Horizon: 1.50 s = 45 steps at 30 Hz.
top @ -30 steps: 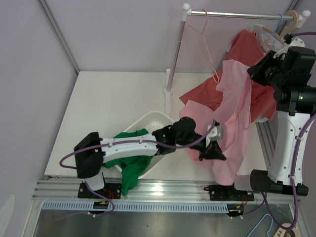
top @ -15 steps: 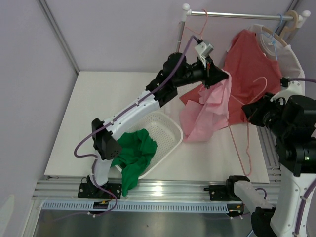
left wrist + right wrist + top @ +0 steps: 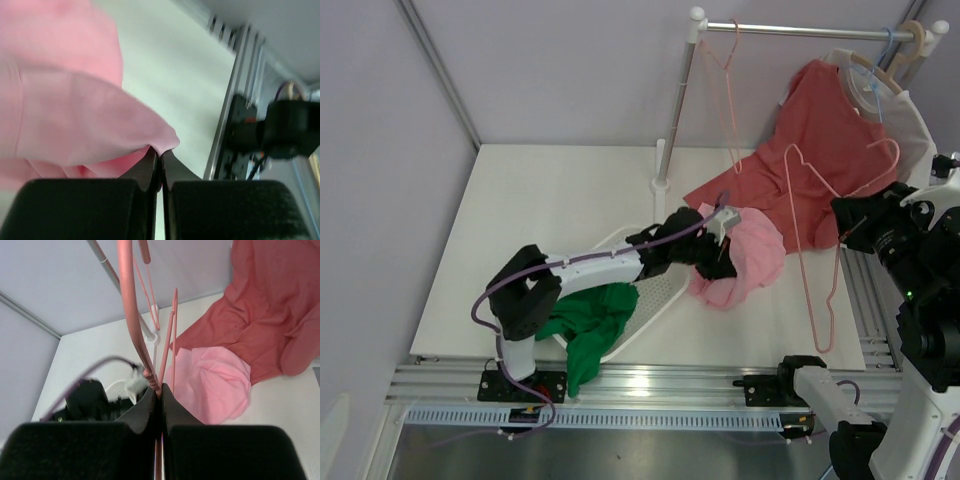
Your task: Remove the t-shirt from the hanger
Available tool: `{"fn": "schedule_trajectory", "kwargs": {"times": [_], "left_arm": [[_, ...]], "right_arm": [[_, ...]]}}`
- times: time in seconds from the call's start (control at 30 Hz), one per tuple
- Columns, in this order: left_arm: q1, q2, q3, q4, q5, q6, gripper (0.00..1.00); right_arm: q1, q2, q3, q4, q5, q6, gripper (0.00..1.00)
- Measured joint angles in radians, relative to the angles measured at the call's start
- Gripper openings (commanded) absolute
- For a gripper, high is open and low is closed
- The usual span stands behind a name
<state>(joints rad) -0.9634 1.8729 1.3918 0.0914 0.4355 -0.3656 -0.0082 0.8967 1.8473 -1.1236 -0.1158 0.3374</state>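
Pink t-shirt (image 3: 748, 262): lowered since, now a soft crumpled heap on table (image 3: 550, 200).
Left gripper (image 3: 160, 155): pinched onto its fabric.
Right gripper (image 3: 160, 390): clamping thin wire hanger (image 3: 131, 305).

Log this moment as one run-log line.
left gripper: shut on pink t-shirt | right gripper: shut on pink hanger | pink t-shirt: off hanger, bunched on table by white basket

Left gripper (image 3: 723, 252) low over the table (image 3: 550, 200), gripping the pink t-shirt (image 3: 750, 262) — it's bunched in a heap beside the white basket (image 3: 658, 288) — right gripper (image 3: 850, 222) holding the bare pink hanger (image 3: 799, 245) alongside
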Motion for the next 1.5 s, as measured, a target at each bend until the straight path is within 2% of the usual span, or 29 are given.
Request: {"fn": "schedule_trajectory", "kwargs": {"times": [0.1,0.27,0.33,0.37,0.53,0.6,0.8,0.87,0.9,0.93,1.0,1.03,1.23,1.5], "left_arm": [[-0.051,-0.064,-0.135,-0.040,-0.043,0.014,0.01],[-0.086,-0.151,-0.097,-0.061,-0.173,0.073,0.02],[-0.081,-0.138,-0.029,-0.053,-0.244,0.108,0.18],[-0.079,-0.117,0.014,-0.056,-0.282,0.126,0.22],[-0.071,0.177,0.444,-0.170,-0.412,0.188,0.22],[-0.066,0.290,0.569,-0.214,-0.433,0.201,0.28],[-0.051,0.403,0.617,-0.376,-0.449,0.216,0.31],[-0.046,0.409,0.622,-0.417,-0.463,0.219,0.35],[-0.043,0.409,0.626,-0.436,-0.473,0.219,0.39],[-0.040,0.409,0.630,-0.448,-0.485,0.221,0.60],[-0.035,0.409,0.641,-0.465,-0.502,0.229,0.80],[-0.033,0.409,0.649,-0.478,-0.513,0.230,0.99],[-0.010,0.418,0.711,-0.568,-0.517,0.244,0.99],[0.032,0.496,0.813,-0.692,-0.446,0.246,1.00]], "right_arm": [[0.000,0.019,0.002,0.033,0.019,0.003,0.00],[0.000,0.092,0.002,0.129,0.031,0.011,0.00],[0.000,0.137,0.015,0.159,0.034,0.011,0.00],[0.000,0.166,0.031,0.172,0.037,0.010,0.00],[0.000,0.336,0.141,0.255,0.071,-0.012,0.00],[0.000,0.398,0.164,0.291,0.082,-0.031,0.00],[-0.010,0.619,0.359,0.303,0.087,-0.073,0.00],[-0.019,0.670,0.396,0.310,0.077,-0.077,0.00],[-0.024,0.693,0.417,0.312,0.073,-0.077,0.00],[-0.028,0.717,0.439,0.320,0.067,-0.077,0.00],[-0.035,0.753,0.469,0.334,0.055,-0.077,0.00],[-0.039,0.781,0.504,0.327,0.048,-0.076,0.00],[-0.064,0.921,0.669,0.359,-0.016,-0.065,0.00],[-0.072,1.022,0.684,0.398,-0.078,-0.044,0.00]]}}
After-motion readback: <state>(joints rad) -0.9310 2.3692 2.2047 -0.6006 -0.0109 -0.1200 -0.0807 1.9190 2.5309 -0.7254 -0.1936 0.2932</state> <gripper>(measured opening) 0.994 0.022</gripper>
